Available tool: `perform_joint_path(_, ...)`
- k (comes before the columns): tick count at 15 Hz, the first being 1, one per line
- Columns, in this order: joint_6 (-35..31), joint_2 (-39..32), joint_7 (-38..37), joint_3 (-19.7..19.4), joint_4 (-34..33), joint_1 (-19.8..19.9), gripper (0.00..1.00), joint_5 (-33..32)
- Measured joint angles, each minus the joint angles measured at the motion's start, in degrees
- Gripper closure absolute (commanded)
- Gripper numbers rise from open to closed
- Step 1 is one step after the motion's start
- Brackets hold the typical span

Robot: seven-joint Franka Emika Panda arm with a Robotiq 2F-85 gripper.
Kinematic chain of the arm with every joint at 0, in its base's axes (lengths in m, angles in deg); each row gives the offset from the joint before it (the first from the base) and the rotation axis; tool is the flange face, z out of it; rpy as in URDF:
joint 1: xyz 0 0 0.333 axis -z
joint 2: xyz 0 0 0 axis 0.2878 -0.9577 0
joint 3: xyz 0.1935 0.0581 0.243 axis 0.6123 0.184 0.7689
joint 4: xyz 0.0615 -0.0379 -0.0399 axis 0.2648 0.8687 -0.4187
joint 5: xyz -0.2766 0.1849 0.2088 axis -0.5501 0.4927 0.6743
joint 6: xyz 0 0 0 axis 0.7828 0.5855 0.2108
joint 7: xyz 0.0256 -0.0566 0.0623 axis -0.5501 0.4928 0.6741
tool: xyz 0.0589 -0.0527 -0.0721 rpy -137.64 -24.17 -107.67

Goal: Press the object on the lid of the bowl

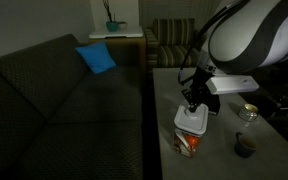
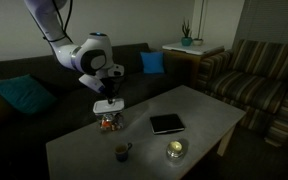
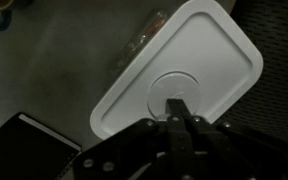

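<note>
The bowl (image 1: 188,141) is a squarish tub with clear sides and orange-red and white wrapped things inside; it stands near the table's edge and shows in both exterior views (image 2: 109,122). Its white lid (image 3: 209,50) fills the wrist view, with a round raised ring in the middle. My gripper (image 3: 174,103) is shut, fingers together, with the tips over the ring's centre. The large round button within the ring shows around the fingertips. In both exterior views the gripper (image 1: 193,101) (image 2: 107,91) hangs straight over the lid, close to it; I cannot tell whether it touches.
A flat black square item (image 2: 167,124) lies mid-table, its corner in the wrist view (image 3: 24,150). A dark cup (image 2: 122,152) and a glass dish (image 2: 176,150) stand near the front edge. A sofa (image 1: 54,100) runs beside the table (image 2: 209,115).
</note>
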Motion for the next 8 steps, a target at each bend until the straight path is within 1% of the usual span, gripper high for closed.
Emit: perform_joint_path(8, 0.29, -0.73, -0.84, -0.49, -0.02, -0.1, 1.0, 0.39)
